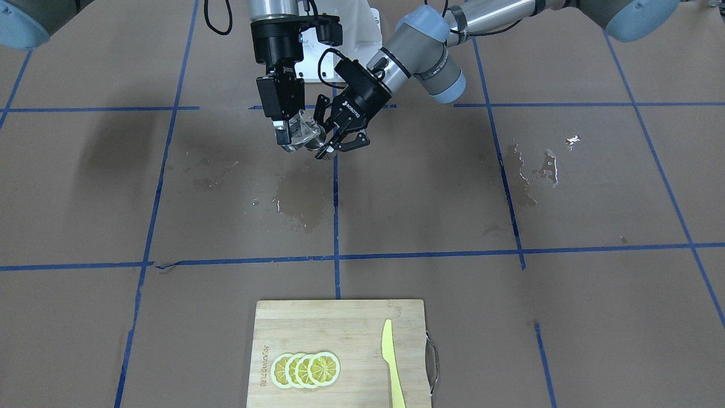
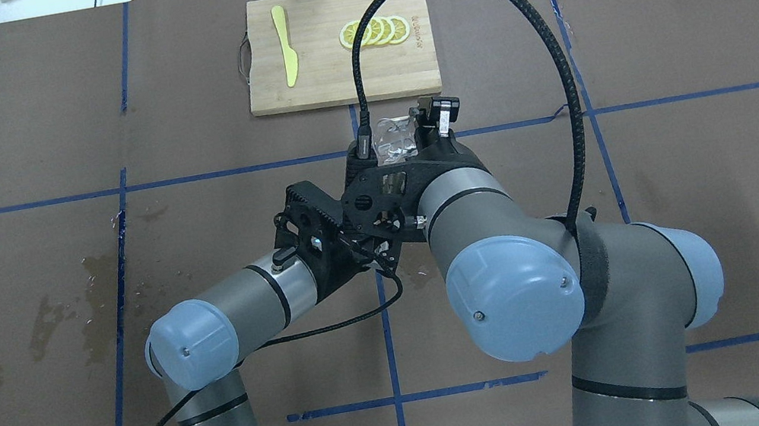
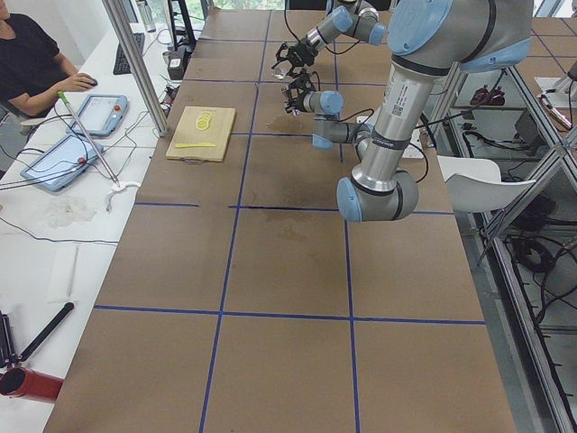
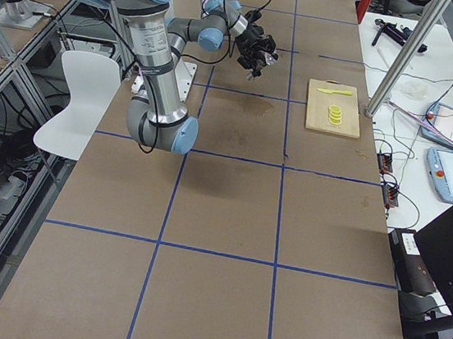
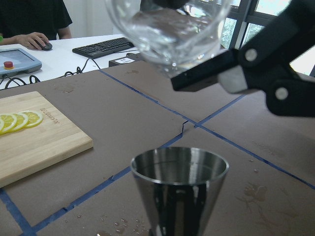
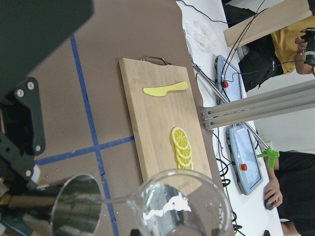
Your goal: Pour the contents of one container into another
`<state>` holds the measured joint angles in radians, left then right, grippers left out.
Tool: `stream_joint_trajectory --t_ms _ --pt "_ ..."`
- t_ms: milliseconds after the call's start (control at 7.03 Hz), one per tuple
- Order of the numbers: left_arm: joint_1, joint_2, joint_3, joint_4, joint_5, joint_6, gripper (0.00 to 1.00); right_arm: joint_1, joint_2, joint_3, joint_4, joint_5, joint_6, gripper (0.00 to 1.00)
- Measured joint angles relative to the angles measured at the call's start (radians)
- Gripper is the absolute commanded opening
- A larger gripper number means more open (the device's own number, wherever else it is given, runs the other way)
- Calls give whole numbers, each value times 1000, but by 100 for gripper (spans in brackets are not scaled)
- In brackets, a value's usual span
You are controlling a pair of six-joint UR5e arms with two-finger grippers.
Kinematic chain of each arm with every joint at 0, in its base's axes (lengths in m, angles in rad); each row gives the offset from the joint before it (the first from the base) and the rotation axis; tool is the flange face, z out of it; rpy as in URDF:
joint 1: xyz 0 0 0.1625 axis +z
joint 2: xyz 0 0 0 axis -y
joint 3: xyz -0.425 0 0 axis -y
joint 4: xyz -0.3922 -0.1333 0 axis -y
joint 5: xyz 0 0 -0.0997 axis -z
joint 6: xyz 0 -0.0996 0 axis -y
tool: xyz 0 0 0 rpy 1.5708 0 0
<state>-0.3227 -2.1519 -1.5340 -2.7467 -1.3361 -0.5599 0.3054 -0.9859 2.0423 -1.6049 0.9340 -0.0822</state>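
Note:
My right gripper (image 1: 291,133) is shut on a clear glass (image 1: 303,131), tilted above the table's middle near the robot's base. In the right wrist view the glass (image 6: 182,206) sends a thin stream of water (image 6: 115,200) into a steel cup (image 6: 76,209) just beside its rim. The left wrist view shows the steel cup (image 5: 179,189) upright at the bottom, with the glass (image 5: 167,29) directly above it. My left gripper (image 1: 338,141) is shut on that cup, right beside the glass. From overhead the right arm hides most of the glass (image 2: 392,140).
A wooden cutting board (image 1: 340,334) at the table's far edge carries lemon slices (image 1: 306,369) and a yellow knife (image 1: 392,362). Wet patches (image 1: 300,198) darken the brown paper below the grippers and further out (image 1: 532,170). A person (image 3: 32,54) sits at the side bench.

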Motion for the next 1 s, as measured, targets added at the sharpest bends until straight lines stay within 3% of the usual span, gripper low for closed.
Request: stream_joint_trajectory --t_ms 996 --pt "-2 1 1 1 0 0 0 -30 -3 0 -10 -101 -130 0"
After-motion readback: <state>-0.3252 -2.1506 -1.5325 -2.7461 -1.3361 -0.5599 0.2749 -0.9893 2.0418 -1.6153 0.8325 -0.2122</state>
